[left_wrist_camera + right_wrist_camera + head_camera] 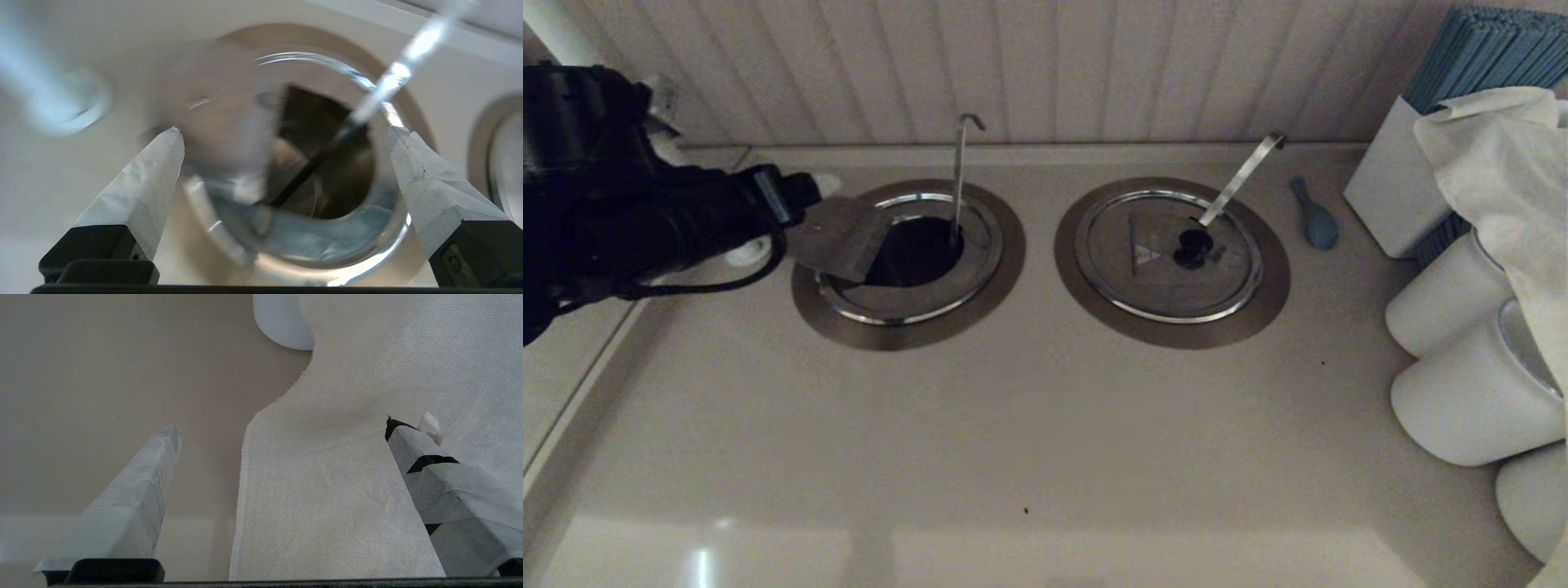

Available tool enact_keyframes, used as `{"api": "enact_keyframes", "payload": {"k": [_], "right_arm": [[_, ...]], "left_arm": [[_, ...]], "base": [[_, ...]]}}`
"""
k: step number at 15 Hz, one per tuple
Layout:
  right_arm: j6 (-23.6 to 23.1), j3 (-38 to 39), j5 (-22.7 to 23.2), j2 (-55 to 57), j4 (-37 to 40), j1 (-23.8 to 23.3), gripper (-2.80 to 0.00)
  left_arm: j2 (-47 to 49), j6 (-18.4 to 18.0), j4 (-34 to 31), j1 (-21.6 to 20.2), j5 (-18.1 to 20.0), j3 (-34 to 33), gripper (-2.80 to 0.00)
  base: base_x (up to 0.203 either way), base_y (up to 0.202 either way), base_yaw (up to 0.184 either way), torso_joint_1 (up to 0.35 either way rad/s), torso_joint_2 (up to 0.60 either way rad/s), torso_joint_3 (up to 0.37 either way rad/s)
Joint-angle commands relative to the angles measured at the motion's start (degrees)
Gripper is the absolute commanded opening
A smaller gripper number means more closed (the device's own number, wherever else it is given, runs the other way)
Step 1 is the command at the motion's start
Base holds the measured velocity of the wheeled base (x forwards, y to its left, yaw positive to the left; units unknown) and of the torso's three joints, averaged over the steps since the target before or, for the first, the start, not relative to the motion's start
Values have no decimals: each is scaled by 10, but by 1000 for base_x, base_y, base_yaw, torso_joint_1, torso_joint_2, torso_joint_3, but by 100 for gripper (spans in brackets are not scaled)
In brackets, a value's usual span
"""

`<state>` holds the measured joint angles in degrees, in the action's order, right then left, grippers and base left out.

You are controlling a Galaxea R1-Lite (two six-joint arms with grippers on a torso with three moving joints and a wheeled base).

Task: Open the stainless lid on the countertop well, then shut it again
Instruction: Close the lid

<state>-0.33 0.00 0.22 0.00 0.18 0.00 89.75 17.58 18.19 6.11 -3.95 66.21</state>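
ladle handle crossing open well

stainless lid tilted at countertop well's left edge

A twin lid, blue spoon and white cloth sit rightward.

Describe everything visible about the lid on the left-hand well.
The stainless lid is a flat grey steel disc, matte on the face shown, tilted up and lifted off toward the left side of the countertop well, whose dark opening lies mostly uncovered. The left gripper sits at its raised left edge; in the left wrist view its fingers stand wide apart. The thin hook-ended ladle handle rises from the well beside it. No knob shows.
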Motion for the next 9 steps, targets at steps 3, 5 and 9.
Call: {"api": "enact_keyframes", "payload": {"k": [3,5,9], "right_arm": [[0,0,0,1,0,0,0],[0,0,0,0,0,0,0],[0,0,0,0,0,0,0]], "left_arm": [[-23,18,1,-87,61,-35,0],[-14,27,2,-96,63,-54,0],[52,53,82,-98,68,-72,0]], "base": [[0,0,0,0,0,0],[0,0,0,0,0,0],[0,0,0,0,0,0]]}}
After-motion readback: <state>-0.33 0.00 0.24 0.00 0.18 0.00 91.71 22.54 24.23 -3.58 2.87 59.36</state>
